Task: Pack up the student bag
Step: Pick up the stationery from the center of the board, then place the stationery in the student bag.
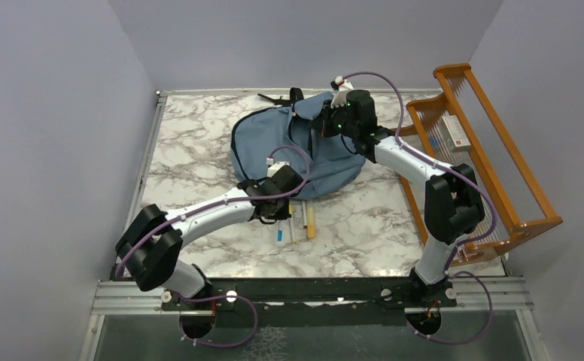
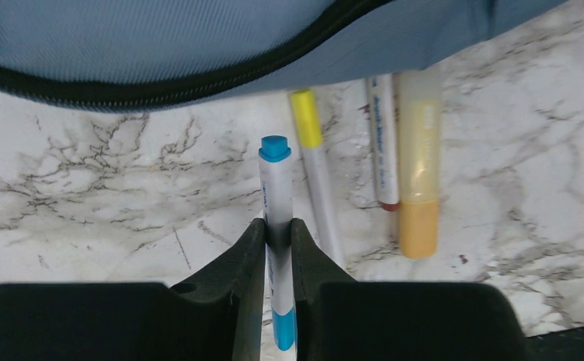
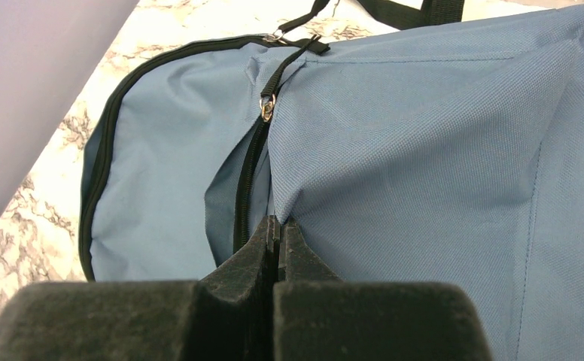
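My left gripper (image 2: 278, 226) clamps a blue-capped white marker (image 2: 276, 180) just above the marble worktop (image 2: 86, 195); my right gripper (image 3: 278, 226) pinches a fold of the dusty-blue fabric student bag (image 3: 424, 150).

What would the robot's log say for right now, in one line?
left jaws: shut on blue-capped white marker | right jaws: pinching soft dusty-blue fabric backpack

Blue student bag (image 1: 274, 143) lies on marble table (image 1: 191, 150) beside orange rack (image 1: 492, 162).
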Controlling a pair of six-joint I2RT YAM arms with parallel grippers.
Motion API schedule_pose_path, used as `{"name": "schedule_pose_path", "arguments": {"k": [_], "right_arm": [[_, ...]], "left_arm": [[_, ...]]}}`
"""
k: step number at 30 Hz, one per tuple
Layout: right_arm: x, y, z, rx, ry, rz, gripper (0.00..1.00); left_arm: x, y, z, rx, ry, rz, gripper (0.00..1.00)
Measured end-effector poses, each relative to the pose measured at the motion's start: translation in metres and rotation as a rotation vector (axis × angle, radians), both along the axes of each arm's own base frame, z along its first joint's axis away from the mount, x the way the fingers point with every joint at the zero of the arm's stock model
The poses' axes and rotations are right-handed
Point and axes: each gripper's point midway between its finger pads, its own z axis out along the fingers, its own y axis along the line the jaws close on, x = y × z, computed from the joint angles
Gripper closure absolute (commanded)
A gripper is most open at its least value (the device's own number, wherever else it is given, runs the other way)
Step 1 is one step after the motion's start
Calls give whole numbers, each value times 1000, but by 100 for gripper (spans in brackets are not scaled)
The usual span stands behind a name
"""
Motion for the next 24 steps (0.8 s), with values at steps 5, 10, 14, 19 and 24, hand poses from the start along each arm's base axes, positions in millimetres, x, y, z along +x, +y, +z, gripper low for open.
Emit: {"name": "schedule_pose_path", "arguments": {"k": [5, 10, 14, 19, 24], "right_arm": [[0, 0, 0, 0, 1, 0, 99], [0, 0, 0, -2, -1, 1, 99], [0, 0, 0, -2, -1, 2, 99], [-1, 1, 0, 0, 1, 9, 99], [-2, 1, 0, 1, 1, 15, 100]], "left_arm": [[22, -16, 44, -101, -84, -10, 85], [55, -23, 82, -197, -150, -16, 85], [88, -17, 108, -266, -202, 13, 85], [132, -8, 127, -322, -239, 49, 85], [158, -24, 137, -364, -257, 11, 85]]}}
